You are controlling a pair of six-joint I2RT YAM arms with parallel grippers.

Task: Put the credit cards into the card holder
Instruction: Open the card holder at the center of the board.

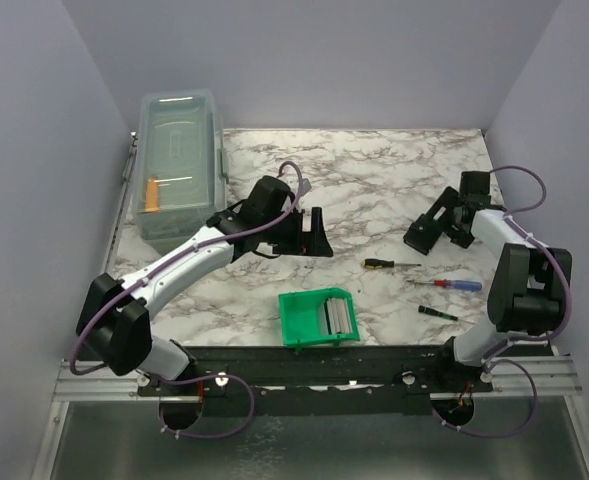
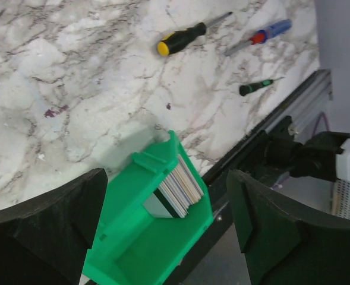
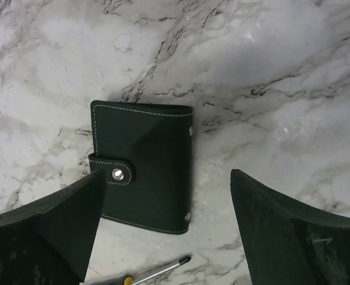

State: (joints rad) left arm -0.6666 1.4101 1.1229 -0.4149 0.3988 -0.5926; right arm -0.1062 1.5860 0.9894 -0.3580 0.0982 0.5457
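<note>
Hanging over the worktop (image 2: 73, 89), the left end effector (image 2: 164, 228) had its fingers wide apart and held nothing. Right under it sat the green bin (image 2: 133, 255), with the credit cards (image 2: 180, 189) standing on edge inside. They looked thin, stiff and slippery, so pinching one by its top edge seemed best. The right end effector (image 3: 163, 228) was also spread apart and empty, above the card holder (image 3: 142, 169), which lay flat and snapped shut. It looked light and would probably slide if pushed.

Screwdrivers (image 1: 376, 263) lie between card holder (image 3: 142, 166) and green bin (image 1: 300, 322); open marble (image 1: 374, 180) elsewhere around holder.
</note>
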